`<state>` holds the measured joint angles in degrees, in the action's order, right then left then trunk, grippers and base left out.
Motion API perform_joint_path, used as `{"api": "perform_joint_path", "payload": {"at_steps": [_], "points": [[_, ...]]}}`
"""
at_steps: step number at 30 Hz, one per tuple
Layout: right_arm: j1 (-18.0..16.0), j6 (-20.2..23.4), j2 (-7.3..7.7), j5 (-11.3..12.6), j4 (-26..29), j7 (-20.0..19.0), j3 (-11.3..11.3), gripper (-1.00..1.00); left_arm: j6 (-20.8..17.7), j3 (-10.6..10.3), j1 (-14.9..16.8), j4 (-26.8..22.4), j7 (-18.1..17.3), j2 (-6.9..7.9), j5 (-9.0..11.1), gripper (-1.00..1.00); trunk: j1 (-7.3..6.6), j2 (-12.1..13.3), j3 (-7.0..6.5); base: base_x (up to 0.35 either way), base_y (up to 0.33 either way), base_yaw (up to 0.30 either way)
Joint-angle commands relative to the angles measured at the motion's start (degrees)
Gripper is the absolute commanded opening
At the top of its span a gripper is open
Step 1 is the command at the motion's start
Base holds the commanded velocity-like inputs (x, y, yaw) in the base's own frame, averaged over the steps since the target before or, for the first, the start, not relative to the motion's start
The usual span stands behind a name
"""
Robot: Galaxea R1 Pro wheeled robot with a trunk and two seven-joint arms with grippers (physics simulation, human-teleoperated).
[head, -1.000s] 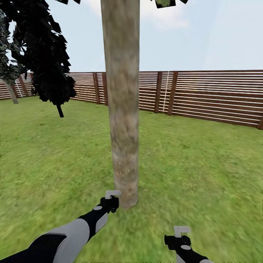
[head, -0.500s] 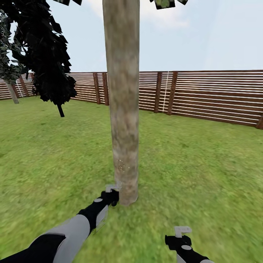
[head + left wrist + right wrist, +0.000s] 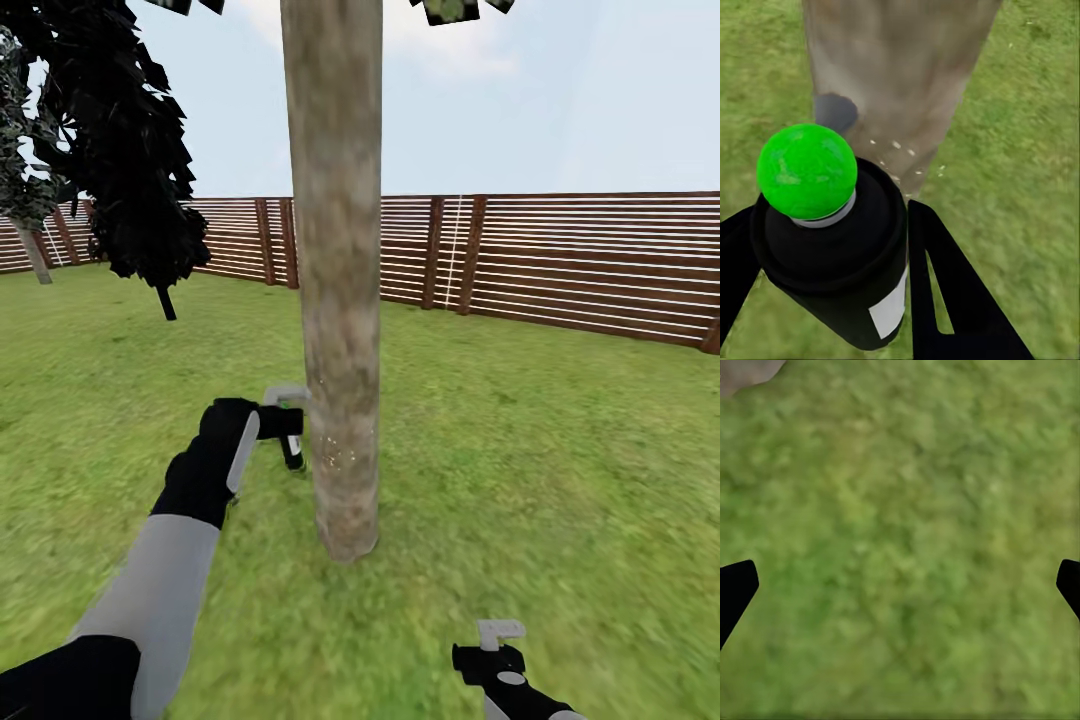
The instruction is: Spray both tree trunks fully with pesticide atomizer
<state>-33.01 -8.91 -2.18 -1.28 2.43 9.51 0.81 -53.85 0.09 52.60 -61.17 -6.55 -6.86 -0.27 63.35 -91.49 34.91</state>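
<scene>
The left gripper [image 3: 285, 425] held the atomizer [image 3: 292, 450] just beside the trunk [image 3: 338, 300], at about the lower third of it; its two fingers [image 3: 945, 300] were pinching the dark body of the bottle from both sides. The right gripper [image 3: 497, 640] hung low over the lawn [image 3: 560, 450], well apart from the trunk; its finger tips stood at the two edges of the right wrist view with only grass [image 3: 900, 540] between them, so it was spread and carried nothing.

The bottle looked small, stiff and light, I think of hard plastic; one gripper should be enough for it. The round smooth body could turn or slip between flat fingers, so the best hold seemed to be on the middle of the body, below the head, where the fingers were placed; the nozzle then stayed free toward the bark.

The head view gave the whole scene: the trunk rising up out of the picture, the fence [image 3: 560, 260] behind, a dark tree [image 3: 120, 150] far at the left; but there the bottle was small and partly hidden by the gripper. The left wrist view showed the green cap [image 3: 808, 171], the whitish label [image 3: 890, 309] and some tiny white specks [image 3: 896, 146] on the bark [image 3: 900, 67]; from this I judged that only a small part of the trunk was covered.
</scene>
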Motion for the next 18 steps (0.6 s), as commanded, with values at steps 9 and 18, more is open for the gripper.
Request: {"api": "perform_joint_path", "payload": {"at_steps": [9,18], "points": [[-0.04,-0.15,0.02,-0.13,-0.06,0.25,0.07,1.0,-1.4,-0.12,0.74,-4.3,-0.29,1.53,0.29,-1.0,0.0,-0.03,0.06,-0.079,0.023,0.0],[-0.04,-2.82,0.15,0.14,0.09,0.53,-0.06,1.0,-3.21,-0.23,11.0,-6.02,-0.3,0.18,0.1,-1.0,0.0,-0.03,0.06,-0.002,0.0,0.0]]}}
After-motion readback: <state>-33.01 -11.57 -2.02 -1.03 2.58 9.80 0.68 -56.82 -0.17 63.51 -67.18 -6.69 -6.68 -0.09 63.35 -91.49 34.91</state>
